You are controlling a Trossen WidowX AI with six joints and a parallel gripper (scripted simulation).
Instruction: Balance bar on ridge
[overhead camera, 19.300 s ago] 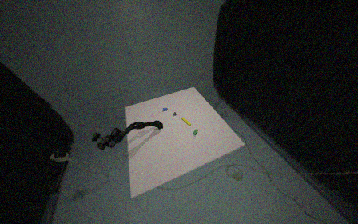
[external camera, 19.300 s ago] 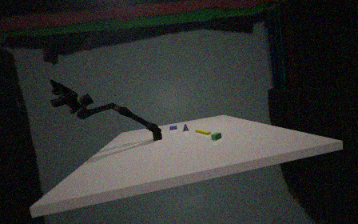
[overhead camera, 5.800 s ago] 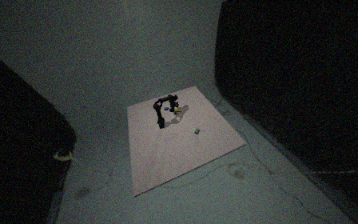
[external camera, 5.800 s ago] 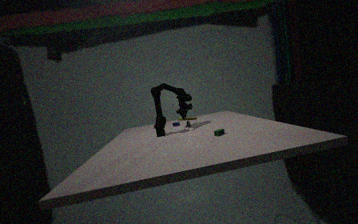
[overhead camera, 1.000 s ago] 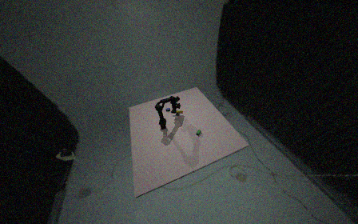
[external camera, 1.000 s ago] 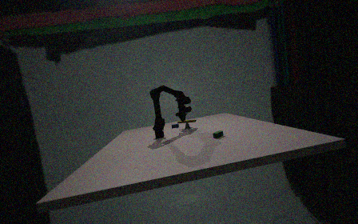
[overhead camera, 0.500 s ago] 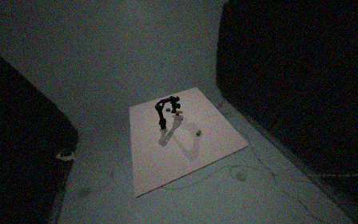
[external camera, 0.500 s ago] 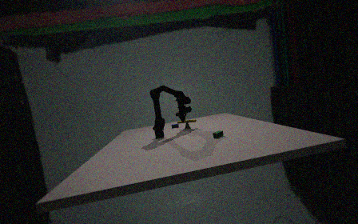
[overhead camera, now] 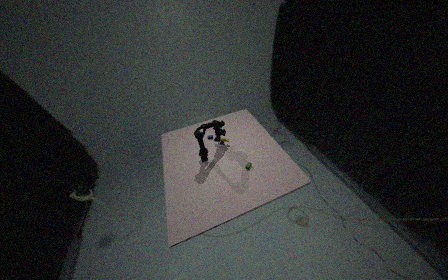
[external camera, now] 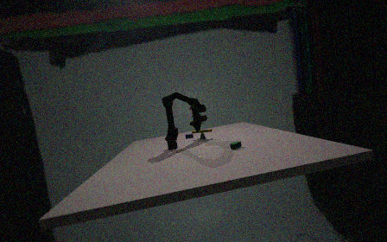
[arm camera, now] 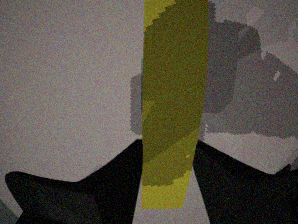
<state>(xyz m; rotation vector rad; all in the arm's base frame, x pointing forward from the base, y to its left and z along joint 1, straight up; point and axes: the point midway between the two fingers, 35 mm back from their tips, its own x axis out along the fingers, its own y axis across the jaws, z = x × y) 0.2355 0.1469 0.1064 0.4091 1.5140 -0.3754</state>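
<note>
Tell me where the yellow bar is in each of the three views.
Top: bar a small yellow streak beside the gripper, on the table's far side.
Exterior: thin, level line under the gripper, over the ridge.
Wrist: vertical yellow strip between the fingers.
Shared landmark: the gripper.

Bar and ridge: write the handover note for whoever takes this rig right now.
Claw: shut on the yellow bar, gripped near one end in the wrist view.
Bar: roughly level in the exterior view, held above the table, over the small dark ridge. Whether it touches the ridge cannot be told.
Others: a blue block beside the arm, a green block farther right, both on the table.
Done: bar picked up and brought to the ridge.
Left: settle it balanced on the ridge, open the claw, withdraw.
</note>
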